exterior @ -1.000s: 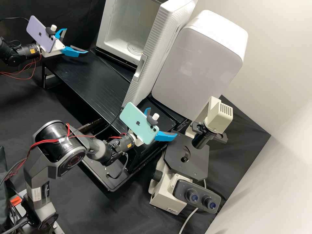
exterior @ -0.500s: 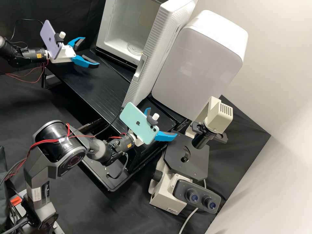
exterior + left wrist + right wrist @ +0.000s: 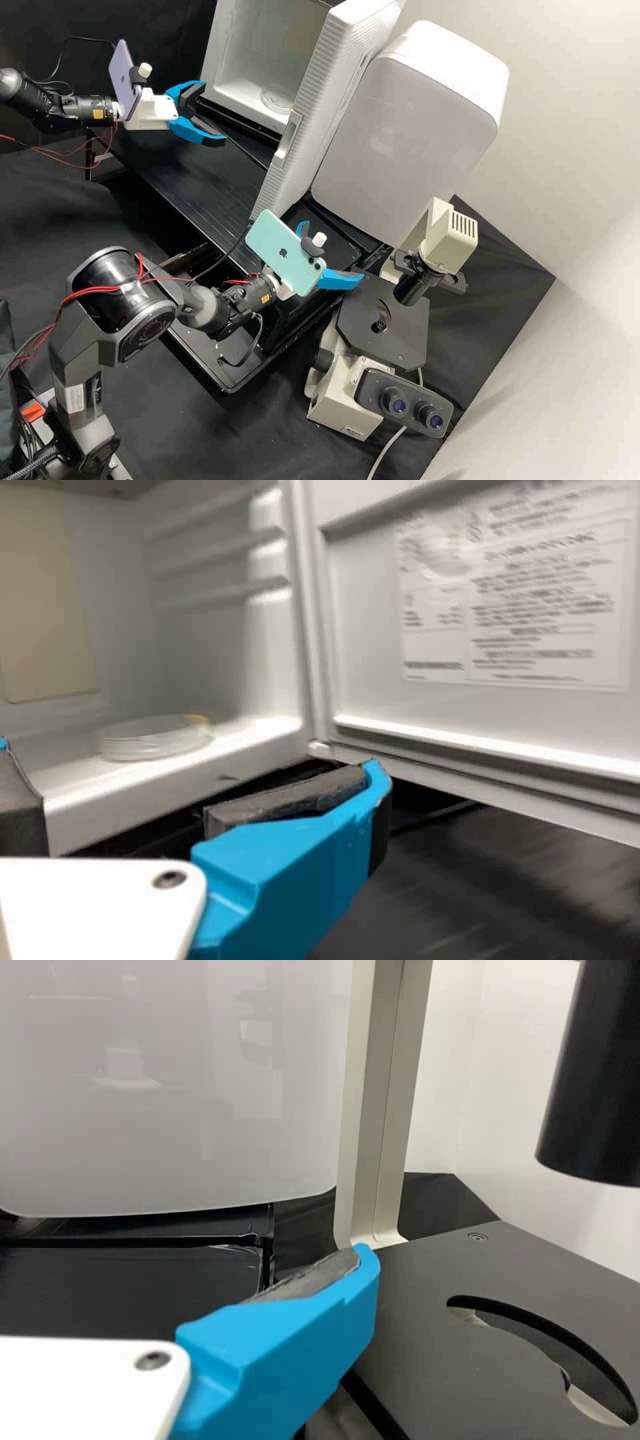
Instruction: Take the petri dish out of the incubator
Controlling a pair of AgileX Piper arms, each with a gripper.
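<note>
The petri dish [image 3: 277,99] lies flat on the floor of the open white incubator [image 3: 233,47], toward the front of the chamber and a little back from its front lip; in the left wrist view it appears as a shallow clear disc [image 3: 155,737] resting on the white floor, below the ribbed shelf rails of the side wall. The incubator's door [image 3: 327,100] is swung wide, its inner face carrying a printed label [image 3: 500,590]. The left gripper [image 3: 208,112] hangs above the black tabletop [image 3: 187,180] just outside the chamber's opening, near its lower left corner, pointed toward the dish but well apart from it. Its jaws are spread wide and hold nothing: one blue finger [image 3: 300,850] with its dark pad sits below the front ledge in the wrist view, and the other shows only as a dark pad at the picture's edge. A lilac phone [image 3: 125,67] is clamped on that wrist. The right gripper [image 3: 331,257] is at the near end of the tabletop, beside the microscope [image 3: 373,373], with a mint phone [image 3: 283,250] mounted on its wrist. Its jaws are parted and empty, and the lower blue finger [image 3: 290,1350] reaches just over the edge of the black microscope stage [image 3: 480,1300]. A second white cabinet [image 3: 407,127] with a frosted front stands just beside the open door, behind the microscope.
</note>
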